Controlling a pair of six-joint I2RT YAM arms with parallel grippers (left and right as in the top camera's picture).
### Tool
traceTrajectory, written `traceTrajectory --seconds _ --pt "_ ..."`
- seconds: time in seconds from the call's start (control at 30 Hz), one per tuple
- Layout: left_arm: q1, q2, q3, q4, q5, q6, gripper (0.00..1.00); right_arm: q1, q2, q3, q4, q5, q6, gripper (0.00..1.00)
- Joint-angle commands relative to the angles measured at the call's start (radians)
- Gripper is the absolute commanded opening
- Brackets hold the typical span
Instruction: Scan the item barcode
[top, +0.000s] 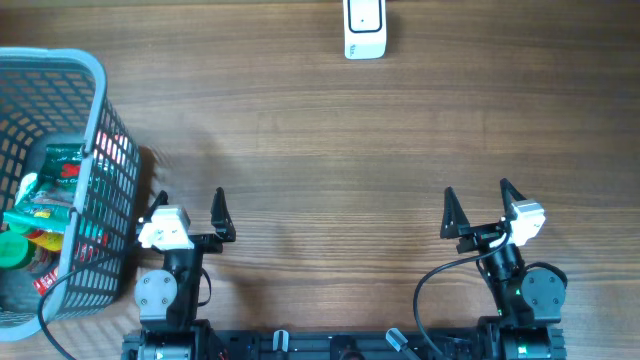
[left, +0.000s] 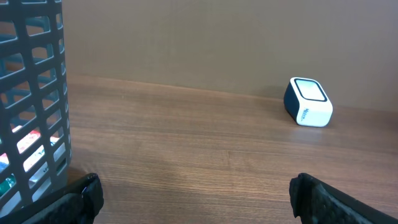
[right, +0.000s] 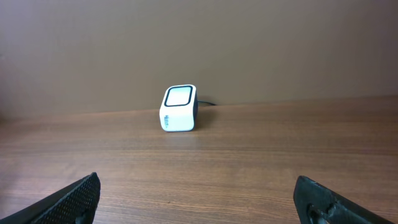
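Note:
A white barcode scanner (top: 365, 30) with a dark-framed window stands at the far edge of the wooden table, also seen in the left wrist view (left: 308, 101) and the right wrist view (right: 178, 108). Several packaged items (top: 55, 195), green and red, lie inside a grey mesh basket (top: 100, 150) at the left. My left gripper (top: 190, 200) hovers near the front edge beside the basket, open and empty (left: 196, 186). At the front right, my right gripper (top: 478, 192) is also open, with only bare table between its fingers (right: 197, 183).
The basket's wall (left: 37, 93) rises close to the left gripper's left finger. A dark cable leaves the back of the scanner. A brown wall stands behind the table's far edge.

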Motion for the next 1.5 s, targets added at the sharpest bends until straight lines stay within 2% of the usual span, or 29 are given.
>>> traceTrajectory --seconds 0.0,0.97,1.03,1.1,1.17,1.23,1.47 --pt "-0.001 -0.01 -0.005 -0.003 -0.01 0.015 1.0 0.005 -0.003 -0.001 0.003 0.013 0.013 1.0" --pt "-0.001 -0.01 -0.005 0.002 -0.009 0.006 1.0 0.005 -0.003 -0.001 0.003 0.013 0.013 1.0" --pt "-0.001 -0.01 -0.005 0.038 0.04 -0.014 1.0 0.005 -0.003 -0.001 0.003 0.013 0.013 1.0" --pt "-0.001 -0.01 -0.002 0.137 0.19 -0.015 1.0 0.005 -0.003 -0.001 0.003 0.013 0.013 1.0" --pt "-0.001 -0.01 0.026 0.157 0.267 -0.026 1.0 0.005 -0.003 -0.001 0.003 0.013 0.014 1.0" --pt "-0.001 -0.01 0.061 0.158 0.28 -0.083 1.0 0.005 -0.003 -0.001 0.003 0.013 0.013 1.0" --pt "-0.001 0.052 0.281 0.137 0.253 -0.101 1.0 0.005 -0.003 -0.001 0.003 0.013 0.013 1.0"
